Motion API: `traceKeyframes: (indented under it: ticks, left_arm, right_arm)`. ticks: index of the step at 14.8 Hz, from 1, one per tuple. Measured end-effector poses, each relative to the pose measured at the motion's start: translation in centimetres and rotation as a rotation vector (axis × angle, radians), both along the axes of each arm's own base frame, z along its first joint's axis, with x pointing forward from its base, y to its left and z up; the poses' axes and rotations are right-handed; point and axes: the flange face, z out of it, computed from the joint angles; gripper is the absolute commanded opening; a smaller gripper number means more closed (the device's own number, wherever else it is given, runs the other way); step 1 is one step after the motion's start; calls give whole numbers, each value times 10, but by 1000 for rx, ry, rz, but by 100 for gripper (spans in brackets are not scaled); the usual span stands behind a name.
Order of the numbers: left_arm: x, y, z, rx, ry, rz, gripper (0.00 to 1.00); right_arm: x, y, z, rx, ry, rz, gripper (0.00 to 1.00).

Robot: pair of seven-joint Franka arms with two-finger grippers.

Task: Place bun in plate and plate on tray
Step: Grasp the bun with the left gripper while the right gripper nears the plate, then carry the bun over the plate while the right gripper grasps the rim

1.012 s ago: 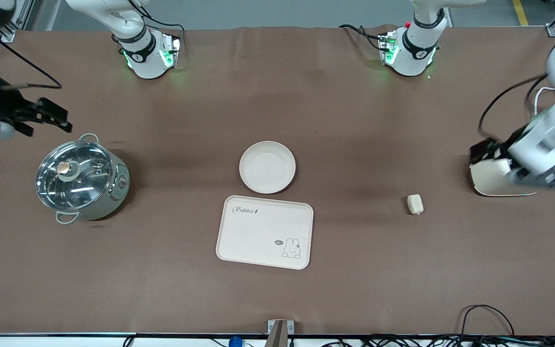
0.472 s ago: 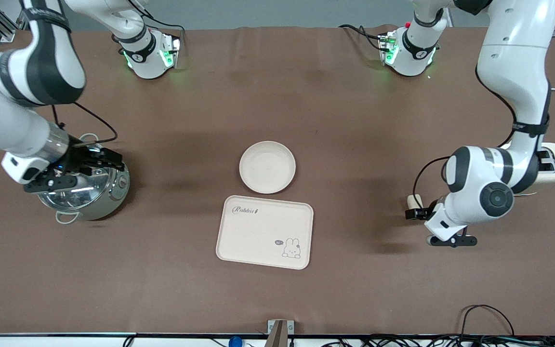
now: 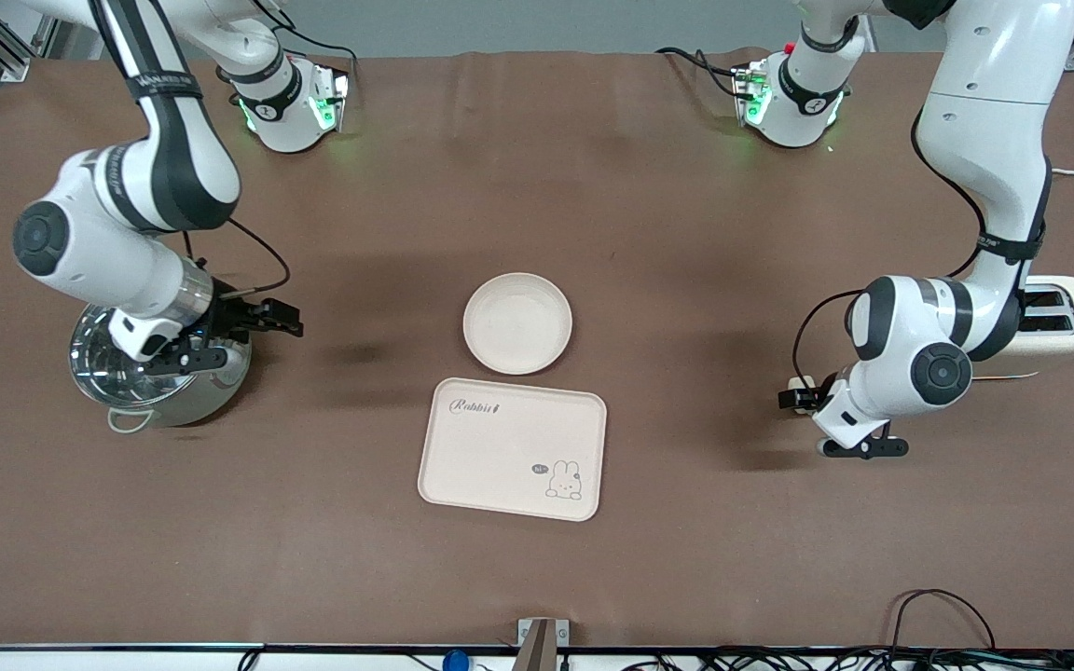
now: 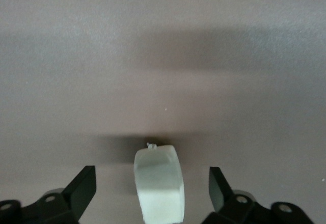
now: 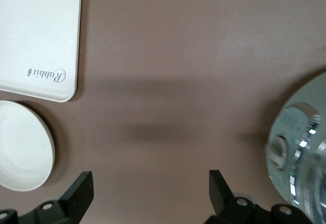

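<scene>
The bun (image 4: 158,183) lies on the brown table toward the left arm's end. My left gripper (image 4: 153,188) hangs open over it, one finger on each side, not touching. In the front view the left gripper (image 3: 831,424) hides most of the bun (image 3: 803,381). The round plate (image 3: 516,322) sits empty mid-table. The Rabbit tray (image 3: 512,448) lies just nearer the front camera than the plate, also empty. My right gripper (image 3: 234,337) is open and empty over the pot's rim. The right wrist view shows the right gripper (image 5: 150,188), the plate (image 5: 23,152) and the tray (image 5: 35,35).
A steel pot with a glass lid (image 3: 150,382) stands toward the right arm's end and shows in the right wrist view (image 5: 305,152). A white toaster (image 3: 1064,317) stands at the left arm's end, close to the left arm.
Both arms swung in from the table's ends. The left gripper came down over the bun. The right gripper moved across the pot toward the plate.
</scene>
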Motion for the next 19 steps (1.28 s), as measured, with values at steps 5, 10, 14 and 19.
traceKeyframes:
  ticks: [5,10,14,19]
  left_arm:
    - [-3,-3,1,-6,2,-4,34]
    - [-3,-5,1,-9,1,-4,6]
    - [-4,-18,4,-23,-5,-26,0]
    - [-6,-65,55,-57,-24,-55,0]
  right_arm:
    - [-10,31,-39,57,46,-25,100]
    - [-17,56,-54,60,75,5,100]
    - [-23,75,-67,72,83,11,100]
    - [-31,89,-79,70,83,22,100]
